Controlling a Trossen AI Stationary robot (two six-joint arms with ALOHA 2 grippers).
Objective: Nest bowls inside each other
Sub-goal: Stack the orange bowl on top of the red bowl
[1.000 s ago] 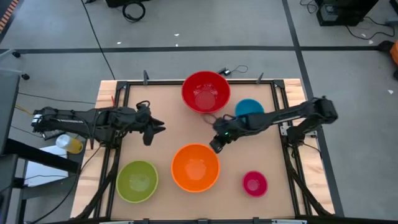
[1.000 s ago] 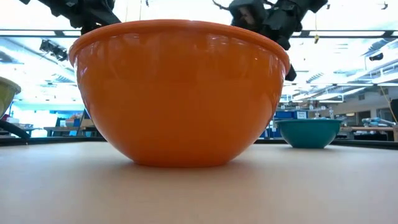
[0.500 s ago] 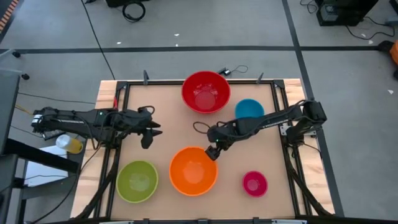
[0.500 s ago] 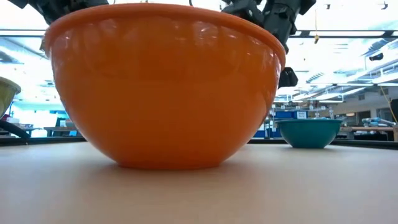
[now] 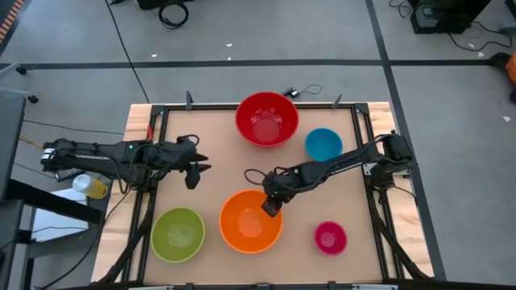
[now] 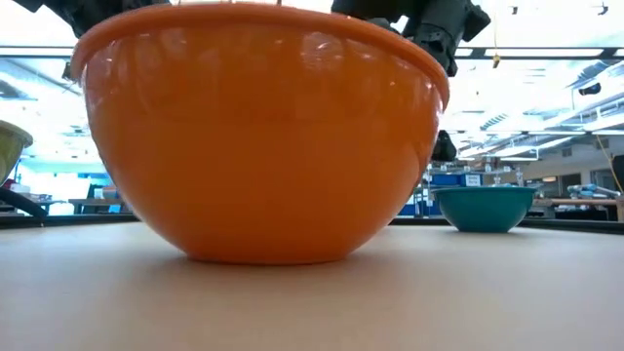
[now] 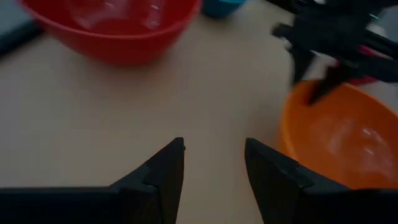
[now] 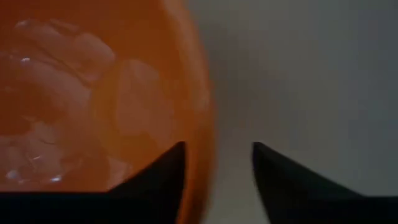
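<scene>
Right gripper (image 5: 272, 206) is down at the orange bowl's (image 5: 251, 221) back-right rim, fingers apart with the rim running between them, one finger inside, one outside. Not clamped from what I can see.

Left gripper (image 5: 198, 167) just hangs over bare table (image 5: 226, 165) on the left, fingers parted, holding nothing.

My worry: a thin slick wall like that could slide out of a pinch, or the bowl could tip or skate as it closes.

The bowl's glossy, deep, round-sided, empty, sitting upright near the front middle, between the green bowl (image 5: 178, 234) and pink bowl (image 5: 330, 238). Red bowl (image 5: 267, 119) and blue bowl (image 5: 323, 145) are at the back.
</scene>
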